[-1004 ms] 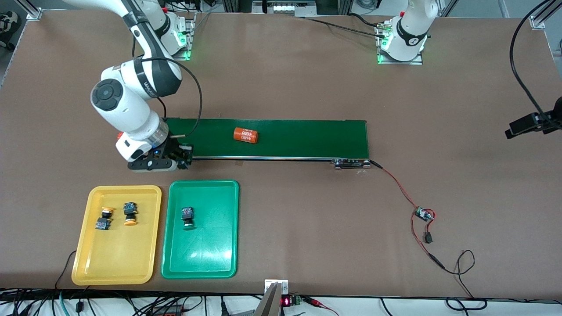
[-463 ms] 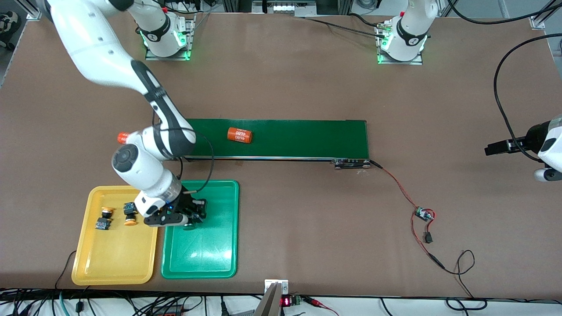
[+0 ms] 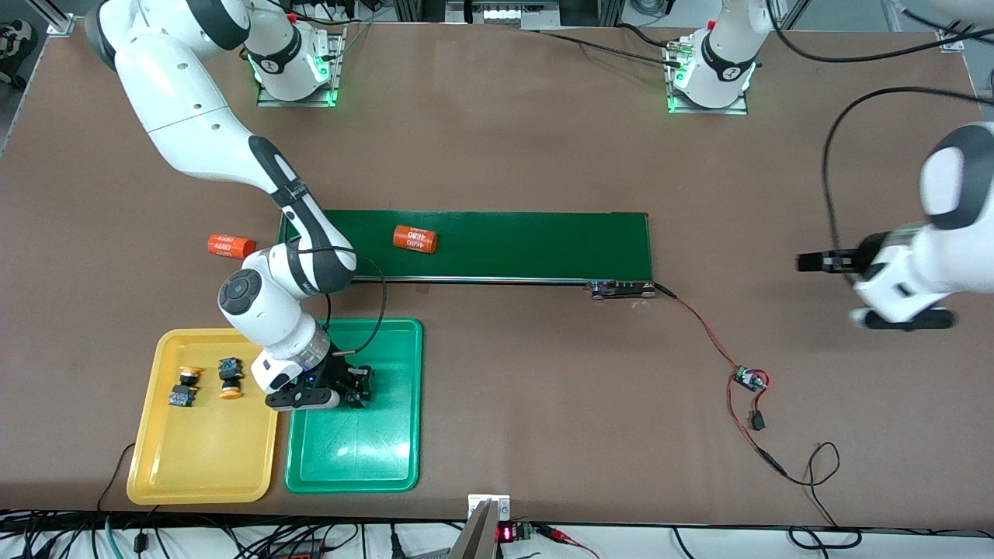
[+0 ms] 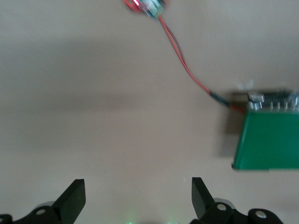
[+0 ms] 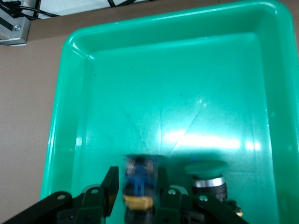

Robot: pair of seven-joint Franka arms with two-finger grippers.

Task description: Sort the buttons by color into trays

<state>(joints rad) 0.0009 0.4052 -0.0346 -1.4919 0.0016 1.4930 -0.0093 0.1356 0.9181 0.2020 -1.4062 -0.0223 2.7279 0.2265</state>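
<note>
My right gripper (image 3: 353, 388) hangs low over the green tray (image 3: 357, 458). In the right wrist view its fingers (image 5: 110, 186) stand open around a blurred black-and-blue button (image 5: 140, 179), with a gap on one side. A green-capped button (image 5: 208, 175) stands beside it on the green tray (image 5: 187, 84). Both are hidden under the gripper in the front view. Two yellow-capped buttons (image 3: 184, 386) (image 3: 229, 379) lie in the yellow tray (image 3: 194, 466). My left gripper (image 3: 901, 318) is open and empty in the air over bare table at the left arm's end; it also shows in the left wrist view (image 4: 138, 200).
A dark green conveyor belt (image 3: 528, 244) runs across the middle with an orange cylinder (image 3: 414, 239) on it. A second orange cylinder (image 3: 231, 246) lies on the table beside the belt's end. A red wire and a small circuit board (image 3: 749, 379) lie by the belt's other end.
My right gripper moved from the belt's end down over the green tray with a button. My left arm swung farther into view. The cylinder on the belt drifted toward the right arm's end.
</note>
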